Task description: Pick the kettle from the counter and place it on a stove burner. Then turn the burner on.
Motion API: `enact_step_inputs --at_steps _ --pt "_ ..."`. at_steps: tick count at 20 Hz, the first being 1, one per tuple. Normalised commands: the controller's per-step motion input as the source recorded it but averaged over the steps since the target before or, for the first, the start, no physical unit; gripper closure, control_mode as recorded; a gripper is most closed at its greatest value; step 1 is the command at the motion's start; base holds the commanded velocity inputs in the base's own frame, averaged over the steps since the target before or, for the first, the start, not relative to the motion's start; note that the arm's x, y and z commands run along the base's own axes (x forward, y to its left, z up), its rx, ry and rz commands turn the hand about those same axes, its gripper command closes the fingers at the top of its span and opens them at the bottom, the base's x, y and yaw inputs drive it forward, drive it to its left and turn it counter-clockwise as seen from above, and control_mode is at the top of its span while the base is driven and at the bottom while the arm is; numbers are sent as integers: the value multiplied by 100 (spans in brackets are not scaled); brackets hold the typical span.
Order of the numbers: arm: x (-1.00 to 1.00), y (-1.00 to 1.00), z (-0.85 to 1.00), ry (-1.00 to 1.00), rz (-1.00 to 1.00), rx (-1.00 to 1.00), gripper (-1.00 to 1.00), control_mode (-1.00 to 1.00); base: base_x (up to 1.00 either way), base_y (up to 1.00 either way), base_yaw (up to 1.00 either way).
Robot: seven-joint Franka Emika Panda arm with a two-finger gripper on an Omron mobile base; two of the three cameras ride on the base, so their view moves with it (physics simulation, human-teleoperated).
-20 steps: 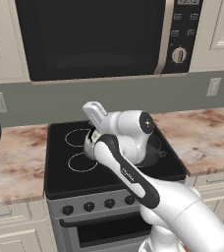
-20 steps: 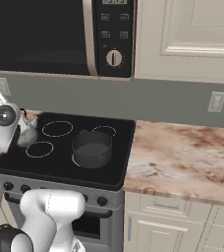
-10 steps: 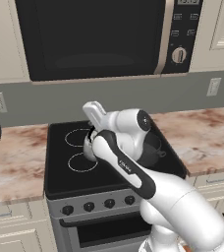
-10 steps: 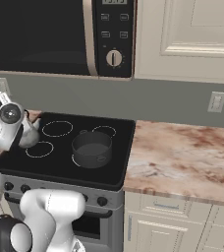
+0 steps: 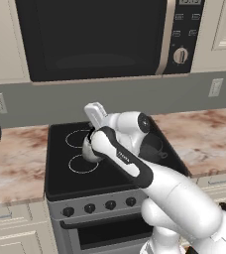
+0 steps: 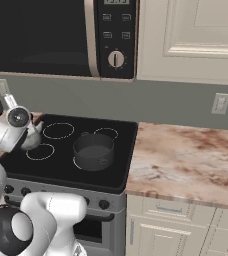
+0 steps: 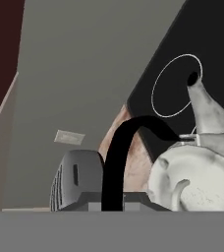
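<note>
The gripper [image 7: 115, 206] is pinched shut on the thin black arched handle of the kettle [image 7: 202, 177], which hangs over the left side of the black cooktop [image 6: 61, 160], above or just beside the front-left stove burner [image 5: 83, 163]; I cannot tell if its base touches the glass. The kettle looks stiff, smooth metal and prob. light, so it can swing or slip. Hold at the handle's top, w/ the spout level.

My small silver kettle [image 7: 202, 177] hung tilted by its black arched handle [image 7: 121, 157], spout [image 7: 200, 98] pointing at a thin white burner ring [image 7: 175, 86] on the black cooktop [image 6: 71, 150]. The marbled pinkish counter [image 6: 186, 160] ran alongside.
</note>
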Motion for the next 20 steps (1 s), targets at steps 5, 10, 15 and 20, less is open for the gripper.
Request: enact_step_inputs --at_steps 5,10,15,20 --pt "17 0 -31 6 0 2 100 -100 0 0 0" --pt "19 1 -31 8 0 1 100 -100 0 0 0" --pt "27 9 -24 3 0 3 100 -100 0 0 0" --pt "28 20 -18 0 0 3 100 -100 0 0 0"
